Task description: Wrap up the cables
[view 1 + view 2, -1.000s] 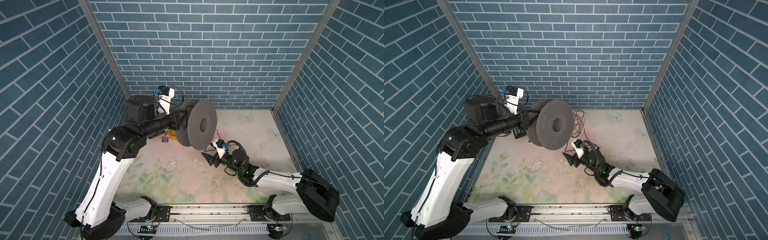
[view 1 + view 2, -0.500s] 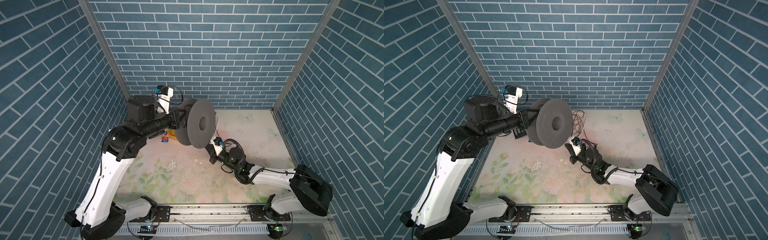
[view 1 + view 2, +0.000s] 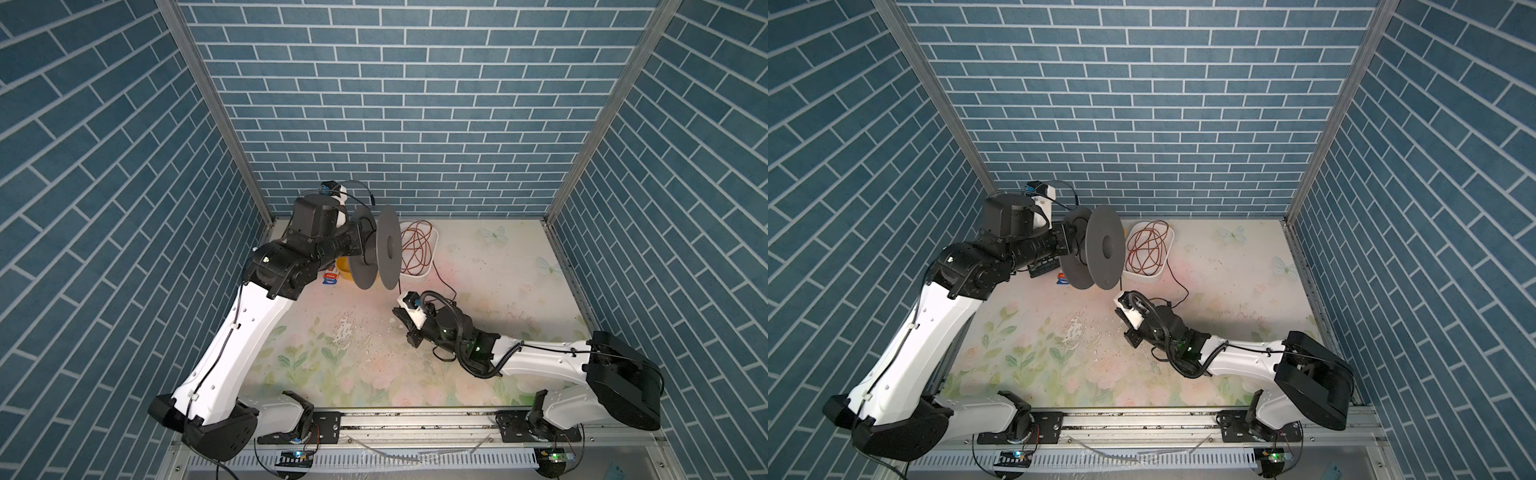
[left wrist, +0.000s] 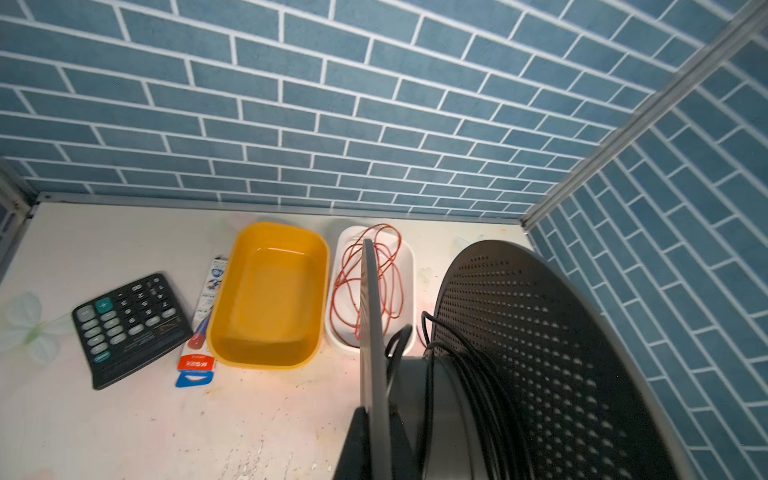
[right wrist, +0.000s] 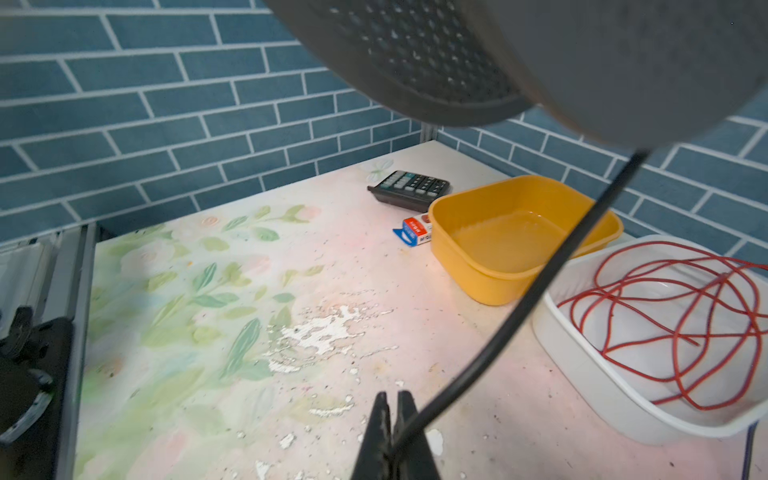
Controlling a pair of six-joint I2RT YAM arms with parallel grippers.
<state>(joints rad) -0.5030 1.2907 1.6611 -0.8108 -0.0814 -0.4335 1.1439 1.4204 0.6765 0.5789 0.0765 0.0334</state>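
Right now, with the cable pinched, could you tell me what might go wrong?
1. The right gripper pinches the black cable only near its tips; tension from the grey spool could pull it free.
2. The cable's slack lies beside the white tray and might snag it or the red wire.

Lab test booth (brick-print walls (image 3: 395, 104), aluminium rail (image 3: 415, 420)).

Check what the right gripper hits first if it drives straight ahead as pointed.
Likely the yellow tub, passing under the spool. The right gripper, shut on the black cable, sits low; if pitched down, bare table comes first. Depth unclear.
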